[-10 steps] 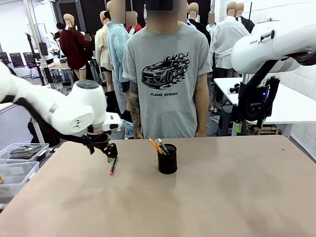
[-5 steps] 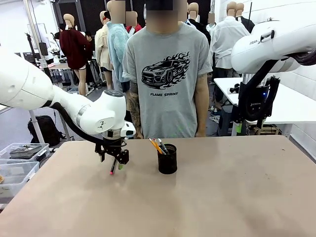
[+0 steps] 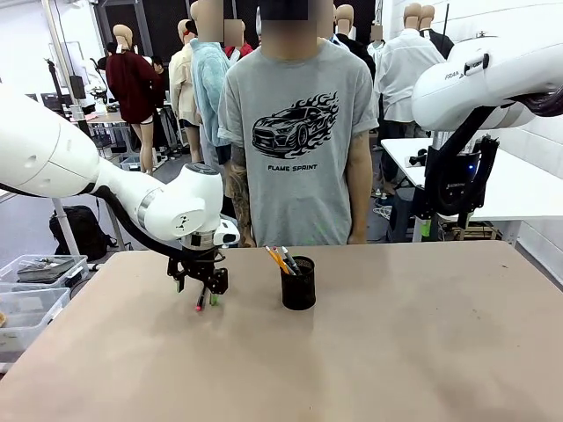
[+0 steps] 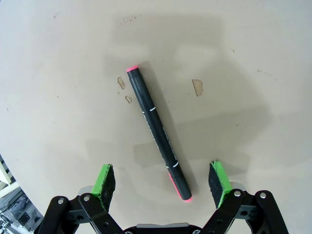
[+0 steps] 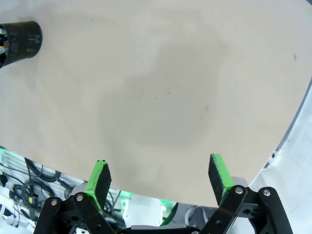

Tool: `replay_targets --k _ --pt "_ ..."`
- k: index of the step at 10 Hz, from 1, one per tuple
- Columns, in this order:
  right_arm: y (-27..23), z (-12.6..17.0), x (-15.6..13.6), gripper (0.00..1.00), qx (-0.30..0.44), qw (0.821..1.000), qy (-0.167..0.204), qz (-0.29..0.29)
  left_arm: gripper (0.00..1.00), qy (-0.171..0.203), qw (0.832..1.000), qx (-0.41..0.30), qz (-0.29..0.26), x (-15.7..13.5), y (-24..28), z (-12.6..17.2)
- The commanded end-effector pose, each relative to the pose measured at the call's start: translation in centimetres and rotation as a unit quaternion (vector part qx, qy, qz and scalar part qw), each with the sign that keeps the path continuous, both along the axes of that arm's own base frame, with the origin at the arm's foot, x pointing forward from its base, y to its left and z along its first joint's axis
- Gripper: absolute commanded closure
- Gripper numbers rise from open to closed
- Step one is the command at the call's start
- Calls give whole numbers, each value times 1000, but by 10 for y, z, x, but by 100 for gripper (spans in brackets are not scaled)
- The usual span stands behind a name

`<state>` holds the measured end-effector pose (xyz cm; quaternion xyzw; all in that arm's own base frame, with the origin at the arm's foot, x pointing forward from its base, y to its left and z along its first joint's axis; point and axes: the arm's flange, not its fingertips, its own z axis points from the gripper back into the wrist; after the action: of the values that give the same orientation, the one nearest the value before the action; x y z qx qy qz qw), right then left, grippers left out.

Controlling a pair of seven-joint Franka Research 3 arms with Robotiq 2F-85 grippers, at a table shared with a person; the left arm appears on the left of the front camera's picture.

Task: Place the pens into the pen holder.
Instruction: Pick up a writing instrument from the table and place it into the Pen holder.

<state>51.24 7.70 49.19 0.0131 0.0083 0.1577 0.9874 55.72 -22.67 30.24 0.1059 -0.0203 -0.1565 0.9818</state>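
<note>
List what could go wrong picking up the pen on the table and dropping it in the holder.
The black pen lies slanted between the left gripper's open fingers; closing might spin it away. The pens and pencils in the pen holder lean toward the approach side and could block insertion.

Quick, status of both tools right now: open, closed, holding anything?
Left tool: open, over the black pen with pink ends, not gripping it.
Right tool: open, holding nothing.
</note>
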Motion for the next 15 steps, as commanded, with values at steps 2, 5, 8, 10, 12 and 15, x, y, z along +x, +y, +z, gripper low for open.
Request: replay_targets --k 2,5,8,10,12,15 --pt "0 2 0 0 -2 1000 1 -2 0 -7 998 -56 14 5 9 6" --pt "0 2 0 0 -2 1000 1 -2 0 -1 997 -76 20 8 15 3" --pt "0 2 0 0 -2 1000 1 -2 8 -4 997 -81 18 10 18 1" --pt "0 2 0 0 -2 1000 1 -2 48 -4 996 -83 20 11 19 0" --pt "0 2 0 0 -2 1000 1 -2 88 0 997 -81 19 11 20 -1" --pt "0 2 0 0 -2 1000 1 -2 100 6 996 -85 16 11 20 -2"
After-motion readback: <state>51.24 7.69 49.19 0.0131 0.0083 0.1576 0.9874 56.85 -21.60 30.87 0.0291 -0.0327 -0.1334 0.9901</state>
